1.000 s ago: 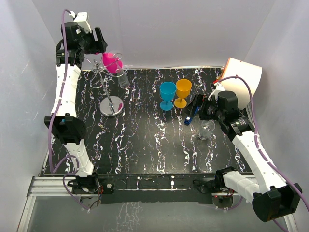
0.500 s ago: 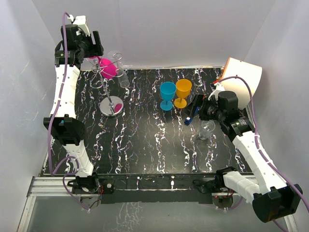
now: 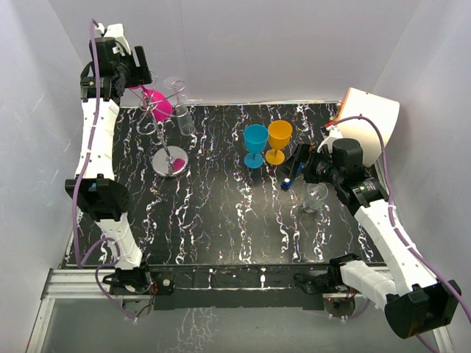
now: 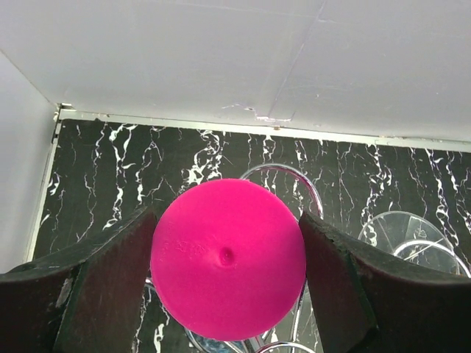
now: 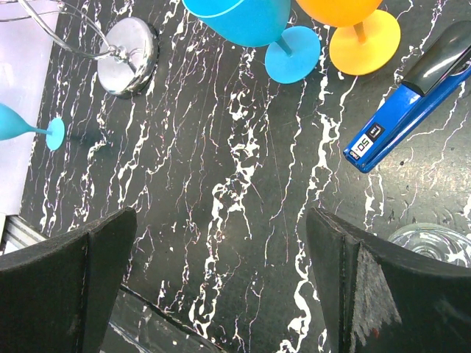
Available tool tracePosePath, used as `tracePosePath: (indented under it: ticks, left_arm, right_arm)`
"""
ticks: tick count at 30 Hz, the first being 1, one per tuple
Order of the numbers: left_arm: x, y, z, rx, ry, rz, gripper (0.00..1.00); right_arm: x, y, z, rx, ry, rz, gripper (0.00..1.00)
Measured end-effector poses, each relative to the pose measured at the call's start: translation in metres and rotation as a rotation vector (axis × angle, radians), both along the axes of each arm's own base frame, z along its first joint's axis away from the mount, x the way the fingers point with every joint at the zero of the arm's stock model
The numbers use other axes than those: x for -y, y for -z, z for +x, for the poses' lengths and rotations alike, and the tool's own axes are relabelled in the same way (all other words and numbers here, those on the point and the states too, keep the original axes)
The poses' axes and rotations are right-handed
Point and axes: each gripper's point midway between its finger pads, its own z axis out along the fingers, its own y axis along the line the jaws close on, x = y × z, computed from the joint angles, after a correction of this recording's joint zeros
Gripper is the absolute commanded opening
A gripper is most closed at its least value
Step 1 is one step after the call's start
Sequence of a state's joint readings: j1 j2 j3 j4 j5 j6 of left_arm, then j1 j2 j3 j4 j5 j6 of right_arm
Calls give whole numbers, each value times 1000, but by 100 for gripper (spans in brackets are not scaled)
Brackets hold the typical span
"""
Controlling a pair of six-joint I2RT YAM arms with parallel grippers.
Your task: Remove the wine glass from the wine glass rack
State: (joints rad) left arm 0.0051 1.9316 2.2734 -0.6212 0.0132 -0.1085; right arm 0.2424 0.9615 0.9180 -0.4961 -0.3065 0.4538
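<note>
The wine glass rack, a silver wire stand, has its round disc base on the black marbled table and its hook arms at the back left. My left gripper is raised above those arms. It is shut on the round foot of a pink wine glass, with a finger on each side. The pink bowl hangs tilted among the hook arms; I cannot tell whether its stem rests in a hook. A clear glass hangs on the rack beside it. My right gripper is open and empty over bare table.
A blue glass and an orange glass stand mid-table. A blue stapler and a clear glass sit by my right gripper. A white curved object with an orange edge stands at the back right. White walls enclose the table.
My left gripper has moved left and slightly toward the front with the pink glass, drawing its bowl leftward across the rack top. The right arm has not moved.
</note>
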Motion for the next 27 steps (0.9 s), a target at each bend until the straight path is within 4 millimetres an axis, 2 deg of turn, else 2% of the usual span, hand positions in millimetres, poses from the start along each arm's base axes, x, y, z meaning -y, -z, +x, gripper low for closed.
tracePosePath:
  ticks: [3, 12, 20, 24, 27]
  left_arm:
    - [-7, -5, 0, 10, -25, -5, 31]
    - [-57, -19, -5, 39, -159, -10, 30]
    - [-73, -21, -10, 41, -239, 6, 30]
    - [-76, -38, -18, 77, -263, 4, 30]
    - [-77, -64, -32, 136, -282, 2, 30]
  right_arm:
    - [0, 0, 0, 0, 0, 0, 98]
    - [0, 0, 0, -1, 0, 0, 98]
    - [0, 0, 0, -1, 0, 1, 98]
    - [-1, 0, 0, -1, -3, 3, 98]
    - [-1, 0, 0, -2, -3, 3, 99]
